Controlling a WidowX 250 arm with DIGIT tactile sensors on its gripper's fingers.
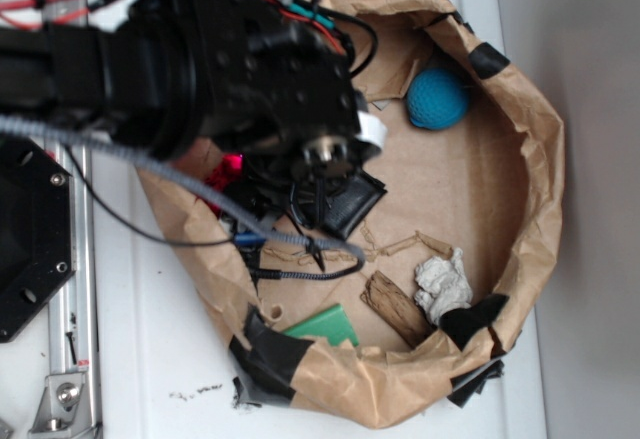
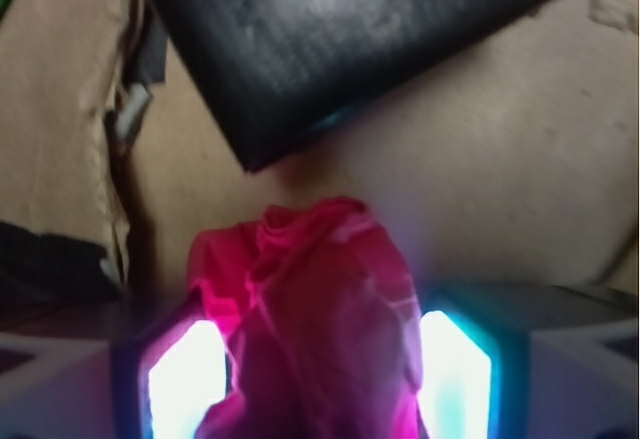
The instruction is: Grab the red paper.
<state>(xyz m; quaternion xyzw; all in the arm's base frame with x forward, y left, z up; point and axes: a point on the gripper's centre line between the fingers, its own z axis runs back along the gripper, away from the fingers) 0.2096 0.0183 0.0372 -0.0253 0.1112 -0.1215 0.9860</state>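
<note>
The red paper [image 2: 310, 309] is a crumpled bright red wad that fills the gap between my gripper's [image 2: 320, 384] two glowing fingers [image 2: 185, 379] in the wrist view; both pads touch it, so the gripper is shut on it. In the exterior view only a small red patch of the paper [image 1: 225, 171] shows under the black arm, whose body hides the fingers. The paper sits on the brown floor of the paper-lined nest, just left of the black square wallet [image 2: 340, 39].
The wallet [image 1: 350, 204] lies mid-nest. A teal-blue ball [image 1: 437, 97] sits at the back right and a whitish-grey paper wad [image 1: 443, 284] at the front right. A green card [image 1: 325, 326] and a wood scrap [image 1: 395, 304] lie at the front. The crumpled brown paper wall [image 1: 530, 159] rings it all.
</note>
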